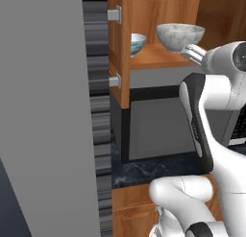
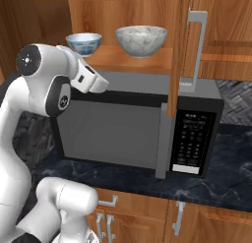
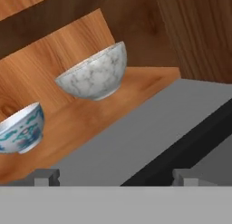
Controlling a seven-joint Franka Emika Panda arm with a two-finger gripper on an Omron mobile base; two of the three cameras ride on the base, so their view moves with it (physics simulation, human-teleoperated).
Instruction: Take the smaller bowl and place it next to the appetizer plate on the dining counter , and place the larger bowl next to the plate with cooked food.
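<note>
Two bowls stand upright on the wooden cabinet shelf (image 2: 123, 64), directly above the microwave (image 2: 133, 124). The smaller bowl (image 2: 84, 43) sits to the left in the right base view; the larger bowl (image 2: 141, 40) sits beside it, apart, not touching. In the hand view the frame is rolled, so both bowls appear tilted; this is the camera, not the bowls.

Handling, judged from appearance:
- The smaller bowl looks glazed and glossy, so likely slippery, rigid and breakable. It is probably light.
- The larger bowl looks like stone or heavy ceramic, so expect more weight and a wider span.
- Recommended hold: pinch the rim wall, one finger inside and one outside. The curved outer wall offers poor purchase.

Orientation: each bowl opens upward and rests on its narrow foot. Both are round, with no long axis; the only axis is vertical. Any approach angle around the rim is equivalent.

The gripper (image 3: 116, 177) is released, jaws spread wide, holding nothing. It sits above the microwave top, short of the shelf, with both bowls ahead
</note>
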